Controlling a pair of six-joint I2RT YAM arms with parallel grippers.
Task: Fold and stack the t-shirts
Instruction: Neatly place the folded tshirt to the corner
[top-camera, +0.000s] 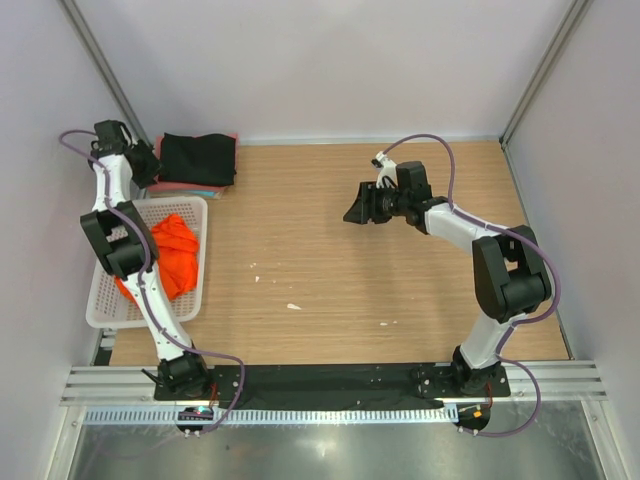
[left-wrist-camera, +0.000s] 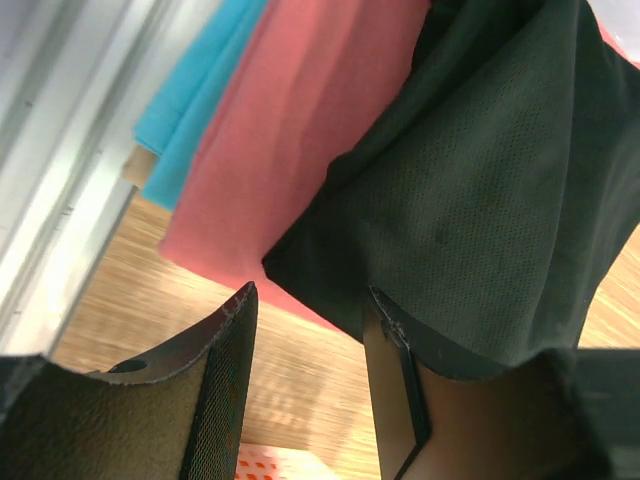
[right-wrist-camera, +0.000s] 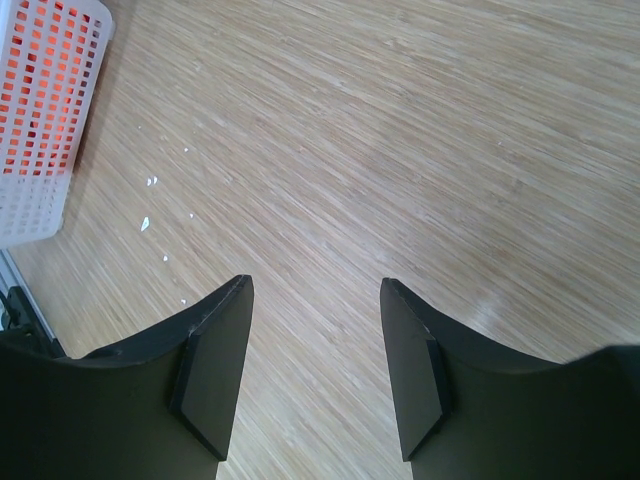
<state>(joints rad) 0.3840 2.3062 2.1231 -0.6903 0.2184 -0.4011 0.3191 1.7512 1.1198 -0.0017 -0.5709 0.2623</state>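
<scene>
Seen from above, with 12 o'clock at the far wall: at 11 o'clock of the table (top-camera: 350, 270), a stack with the black t-shirt (top-camera: 198, 158) folded on top of the pinkish-red t-shirt (left-wrist-camera: 290, 130), and under them a blue cloth (left-wrist-camera: 200, 90). Probably kept in this far corner to leave the middle free for folding. At 9 o'clock, the orange t-shirt (top-camera: 175, 255), crumpled and not folded, inside the white basket (top-camera: 100, 315). Judged as the next one to take.

Left gripper (left-wrist-camera: 310, 295) at the 9 o'clock side of the stack, released: fingers apart, only wood and a pink edge in the gap. Black cloth just beyond the right finger; cannot tell if touching. Right gripper (top-camera: 355, 212) over bare wood near 1 o'clock, likewise released, nothing held, apparently waiting out of the way.

About edges: black shirt not square on the pink one, with a pink margin showing at 6 o'clock. Basket rim just beside the stack and wall post close at 10 o'clock, so little room for the left arm. Better to lift first, then go toward 6 o'clock to the basket. Open wood with a few white specks from centre to 3 o'clock.
</scene>
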